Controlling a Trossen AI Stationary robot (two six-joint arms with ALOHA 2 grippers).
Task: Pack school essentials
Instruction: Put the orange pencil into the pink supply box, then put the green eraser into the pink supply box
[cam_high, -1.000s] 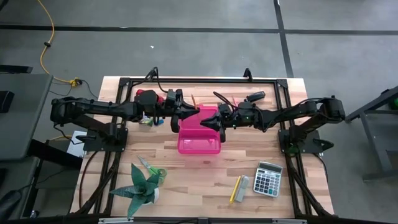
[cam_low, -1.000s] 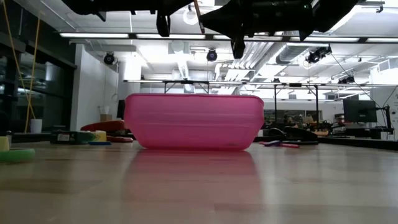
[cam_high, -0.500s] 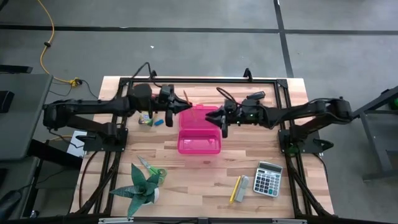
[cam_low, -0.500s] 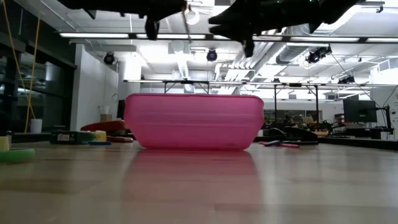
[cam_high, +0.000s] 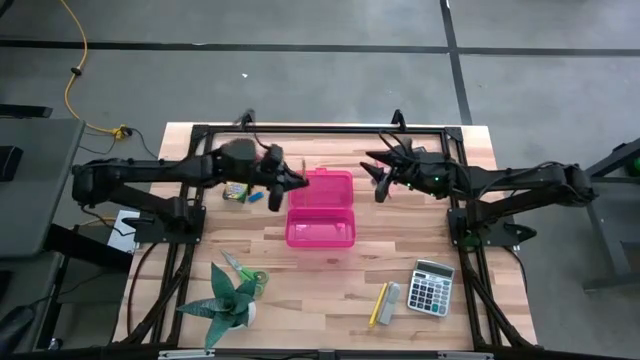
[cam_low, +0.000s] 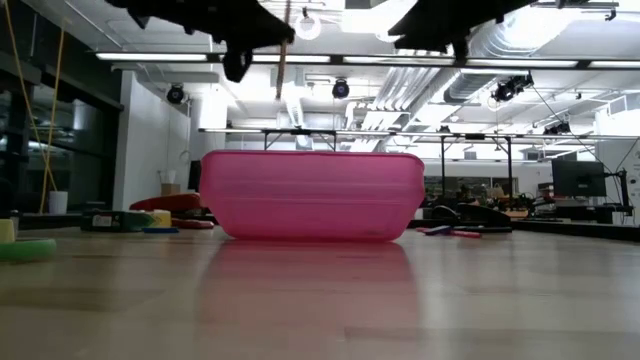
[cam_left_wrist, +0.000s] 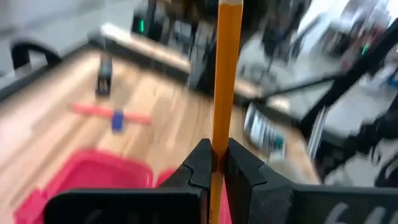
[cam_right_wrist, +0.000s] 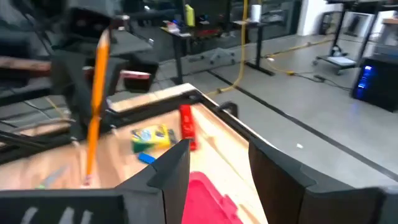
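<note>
Though blurred, slim orange pencil, upright.

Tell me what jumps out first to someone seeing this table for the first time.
The bright pink case sits mid-table, lid open, between the two arms. The left gripper, above the case's left edge, is shut on an orange pencil held upright. The right gripper hangs open and empty to the case's right. A spiky green plant stands at the near left corner.
</note>
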